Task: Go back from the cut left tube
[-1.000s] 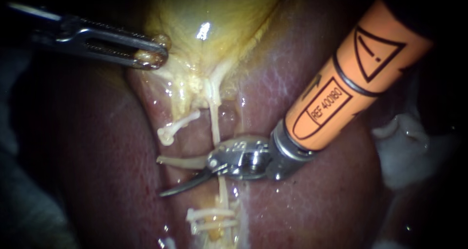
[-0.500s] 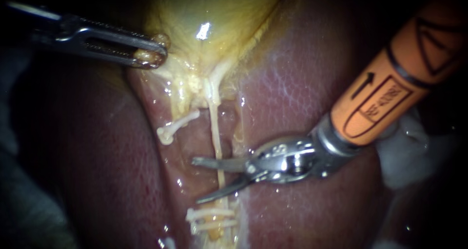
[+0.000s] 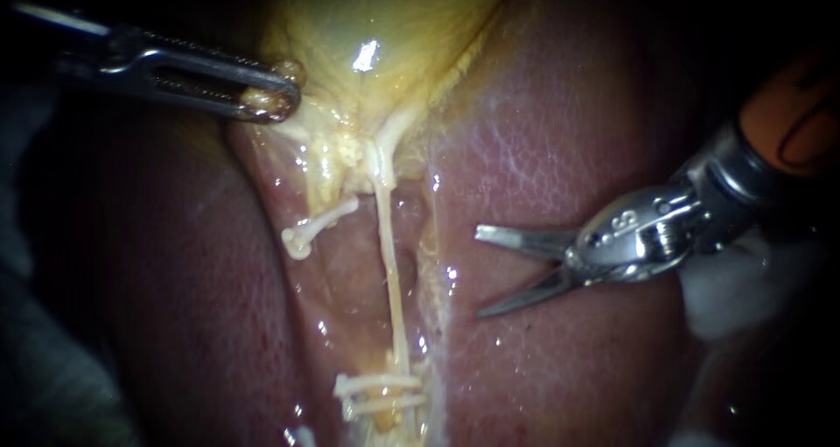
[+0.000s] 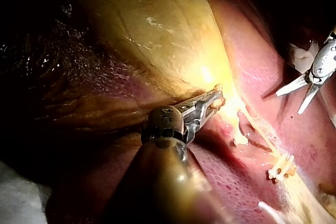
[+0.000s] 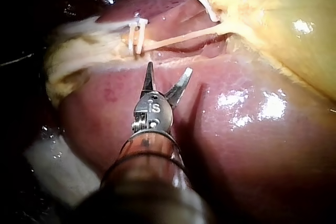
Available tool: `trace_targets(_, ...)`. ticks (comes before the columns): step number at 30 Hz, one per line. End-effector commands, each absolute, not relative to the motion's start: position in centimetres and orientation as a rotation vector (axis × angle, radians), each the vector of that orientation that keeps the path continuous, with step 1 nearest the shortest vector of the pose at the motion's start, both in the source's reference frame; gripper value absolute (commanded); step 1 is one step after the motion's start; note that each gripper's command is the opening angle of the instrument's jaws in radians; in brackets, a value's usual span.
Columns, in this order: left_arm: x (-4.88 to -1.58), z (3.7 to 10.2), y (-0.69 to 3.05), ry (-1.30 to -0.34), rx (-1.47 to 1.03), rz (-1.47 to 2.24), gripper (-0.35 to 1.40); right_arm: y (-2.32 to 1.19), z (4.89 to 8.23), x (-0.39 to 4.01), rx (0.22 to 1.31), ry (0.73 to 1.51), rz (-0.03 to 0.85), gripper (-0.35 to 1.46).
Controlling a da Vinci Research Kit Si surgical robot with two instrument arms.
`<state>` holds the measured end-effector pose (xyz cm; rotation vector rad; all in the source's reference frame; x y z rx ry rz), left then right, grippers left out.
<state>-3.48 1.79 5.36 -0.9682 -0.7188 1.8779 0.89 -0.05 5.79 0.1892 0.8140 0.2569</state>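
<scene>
Cut left tube (image 3: 322, 222) hangs as a short pale stump under the gallbladder (image 3: 385, 36). It looks soft, slick and easily torn, so best left ungripped, or taken only by its shank. Far left, left instrument (image 3: 284, 100), jaws pinching gallbladder tissue. Middle, the whole tube (image 3: 391, 272). On the right, right instrument (image 3: 479, 272), blades spread and empty over the liver (image 3: 542, 150), well clear.
</scene>
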Motion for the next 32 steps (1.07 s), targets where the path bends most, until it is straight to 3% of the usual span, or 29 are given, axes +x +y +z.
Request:
trace_targets(1, -3.49, 5.36, 1.78, -0.716, -0.968, 1.878, -0.35, -0.04, 5.78, 0.86, 0.187, 0.810, 0.260, 1.45)
trace_targets(20, -3.89, 5.82, 1.59, -0.725, -0.979, 1.889, -0.35, 0.05, 5.73, 0.71, 0.214, 0.813, 0.252, 1.45)
trace_targets(28, -3.89, 5.85, 1.59, -0.728, -0.980, 1.892, -0.35, 0.06, 5.73, 0.72, 0.214, 0.813, 0.252, 1.45)
trace_targets(32, -3.86, 5.81, 1.60, -0.732, -0.980, 1.891, -0.35, 0.03, 5.74, 0.80, 0.252, 0.861, 0.242, 1.45)
